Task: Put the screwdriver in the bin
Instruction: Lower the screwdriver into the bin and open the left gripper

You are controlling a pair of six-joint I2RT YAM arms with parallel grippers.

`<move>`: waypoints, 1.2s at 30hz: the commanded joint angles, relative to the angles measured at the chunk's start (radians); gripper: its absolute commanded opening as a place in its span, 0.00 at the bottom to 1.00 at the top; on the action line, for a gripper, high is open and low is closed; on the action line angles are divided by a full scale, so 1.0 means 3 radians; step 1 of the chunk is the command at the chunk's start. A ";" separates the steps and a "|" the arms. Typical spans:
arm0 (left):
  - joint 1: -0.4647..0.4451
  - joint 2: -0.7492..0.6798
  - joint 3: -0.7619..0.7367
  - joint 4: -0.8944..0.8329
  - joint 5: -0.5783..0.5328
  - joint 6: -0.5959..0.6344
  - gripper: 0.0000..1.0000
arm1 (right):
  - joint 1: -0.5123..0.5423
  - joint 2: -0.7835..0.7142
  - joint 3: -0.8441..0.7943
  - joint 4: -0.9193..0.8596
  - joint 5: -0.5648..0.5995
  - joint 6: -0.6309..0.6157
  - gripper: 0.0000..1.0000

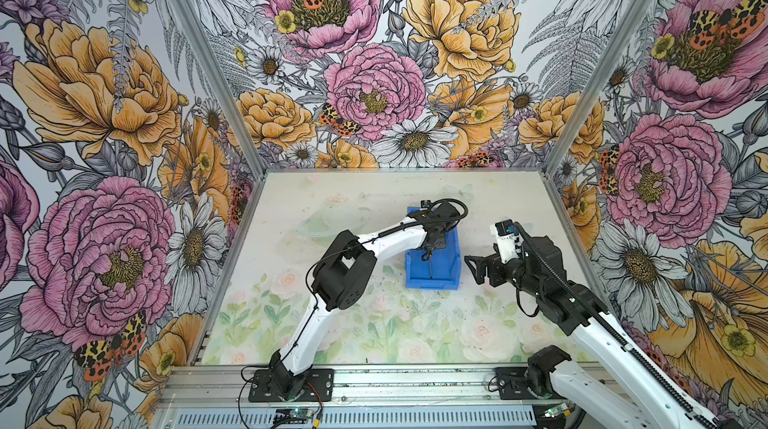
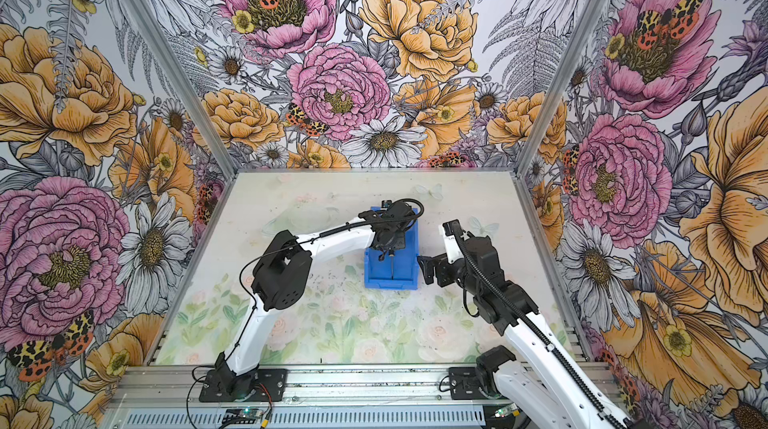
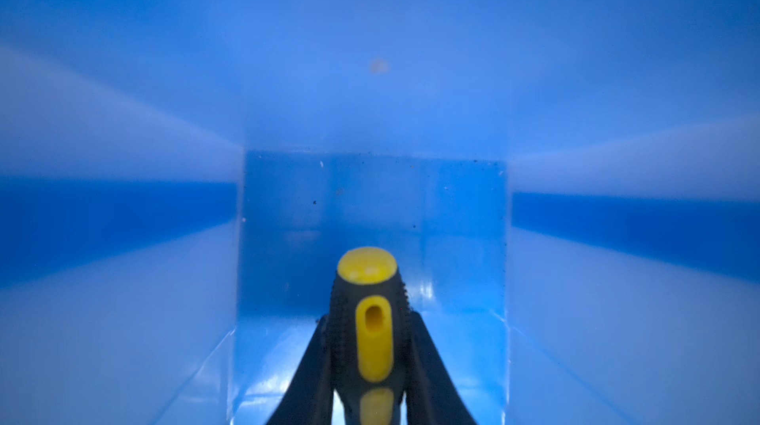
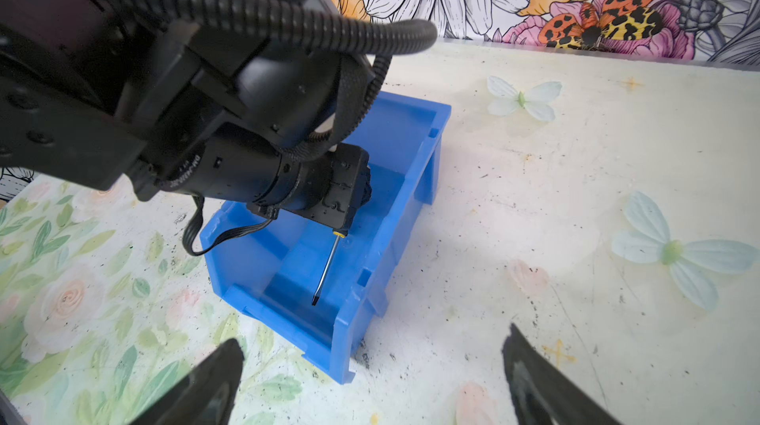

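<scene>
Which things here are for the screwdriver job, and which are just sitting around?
For the job: screwdriver; bin; left hand, shut on the screwdriver inside the bin.
Just there: right hand, open and empty; flowery table.

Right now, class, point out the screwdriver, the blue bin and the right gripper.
screwdriver [image 3: 372, 332]: left wrist view, on the black-and-yellow handle.
blue bin [image 1: 432, 283]: in a top view, on its low front wall.
right gripper [image 1: 473, 269]: in a top view, midway between its open fingertips.
</scene>
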 commanded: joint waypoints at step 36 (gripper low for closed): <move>-0.0040 0.0030 0.0264 0.0000 -0.0039 0.0058 0.54 | -0.0077 -0.0128 -0.0038 -0.0015 0.0201 -0.0025 0.99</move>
